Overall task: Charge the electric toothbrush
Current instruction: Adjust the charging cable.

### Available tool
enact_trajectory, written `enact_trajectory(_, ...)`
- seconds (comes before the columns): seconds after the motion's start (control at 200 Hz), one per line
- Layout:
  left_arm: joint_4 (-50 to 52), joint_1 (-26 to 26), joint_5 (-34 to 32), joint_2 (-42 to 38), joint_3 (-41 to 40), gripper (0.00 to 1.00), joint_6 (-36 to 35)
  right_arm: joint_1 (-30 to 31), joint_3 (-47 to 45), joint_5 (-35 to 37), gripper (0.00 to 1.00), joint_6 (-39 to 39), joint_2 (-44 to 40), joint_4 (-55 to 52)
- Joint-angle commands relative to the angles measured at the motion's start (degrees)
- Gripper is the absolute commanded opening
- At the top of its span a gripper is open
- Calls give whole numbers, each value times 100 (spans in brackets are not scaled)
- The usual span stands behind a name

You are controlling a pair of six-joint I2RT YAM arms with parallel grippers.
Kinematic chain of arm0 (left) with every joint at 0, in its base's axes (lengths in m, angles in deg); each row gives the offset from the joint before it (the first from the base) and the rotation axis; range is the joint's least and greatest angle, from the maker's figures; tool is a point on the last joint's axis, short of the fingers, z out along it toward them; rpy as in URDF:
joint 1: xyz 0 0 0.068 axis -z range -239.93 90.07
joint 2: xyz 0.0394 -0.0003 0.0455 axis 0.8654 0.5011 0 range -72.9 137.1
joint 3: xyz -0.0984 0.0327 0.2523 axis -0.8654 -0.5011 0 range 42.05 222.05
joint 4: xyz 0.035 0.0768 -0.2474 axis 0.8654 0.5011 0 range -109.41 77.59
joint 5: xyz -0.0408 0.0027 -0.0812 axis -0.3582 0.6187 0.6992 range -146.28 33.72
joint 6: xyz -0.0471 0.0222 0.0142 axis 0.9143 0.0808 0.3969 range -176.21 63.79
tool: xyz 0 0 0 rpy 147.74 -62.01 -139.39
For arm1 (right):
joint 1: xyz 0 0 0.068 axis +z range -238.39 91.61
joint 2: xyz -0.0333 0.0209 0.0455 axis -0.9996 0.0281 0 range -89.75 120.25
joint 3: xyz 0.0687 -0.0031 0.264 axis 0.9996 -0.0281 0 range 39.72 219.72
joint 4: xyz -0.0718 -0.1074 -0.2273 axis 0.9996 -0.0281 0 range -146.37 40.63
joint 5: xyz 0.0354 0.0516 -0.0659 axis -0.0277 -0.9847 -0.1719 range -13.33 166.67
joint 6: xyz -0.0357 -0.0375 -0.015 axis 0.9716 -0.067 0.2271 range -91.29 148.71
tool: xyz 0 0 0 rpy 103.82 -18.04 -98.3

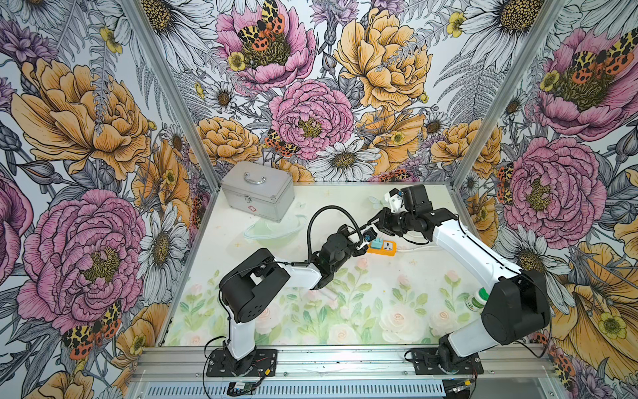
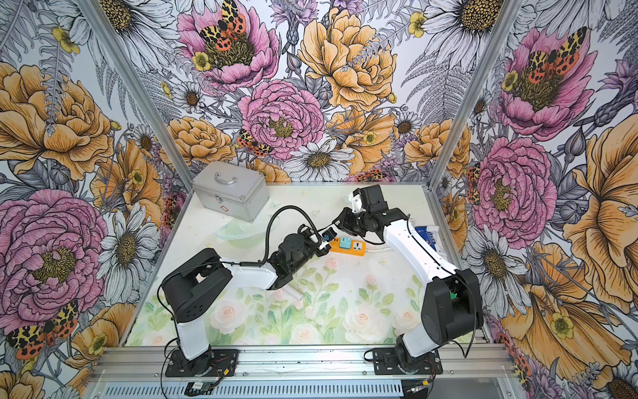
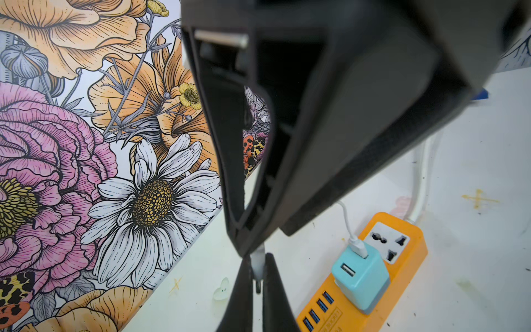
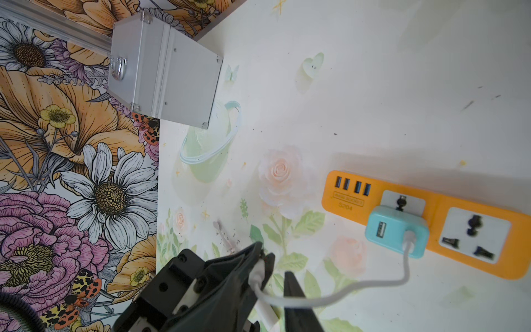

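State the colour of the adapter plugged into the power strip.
The adapter is teal, clearest in the right wrist view.

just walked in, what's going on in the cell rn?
Both arms meet at the orange power strip. The teal adapter is plugged into it, and its white cable runs to the left pincer, which is shut on the cable's free end. The right pincer sits tip to tip with it; whether it grips anything I can't tell. I can't pick out the toothbrush itself.
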Motion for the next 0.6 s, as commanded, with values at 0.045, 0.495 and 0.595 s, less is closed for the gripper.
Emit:
enact_trajectory(0.045,-123,50,-82,-17,36,0,-103,55,202,-59,24,-37,193,176)
enact_trajectory(0.495,-89,67,-161,49,130,0,-209,133,296,-112,0,-66,397,170)
enact_trajectory(0.595,-87,72,-162,65,161,0,-203,146,281,-97,0,-74,407,170)
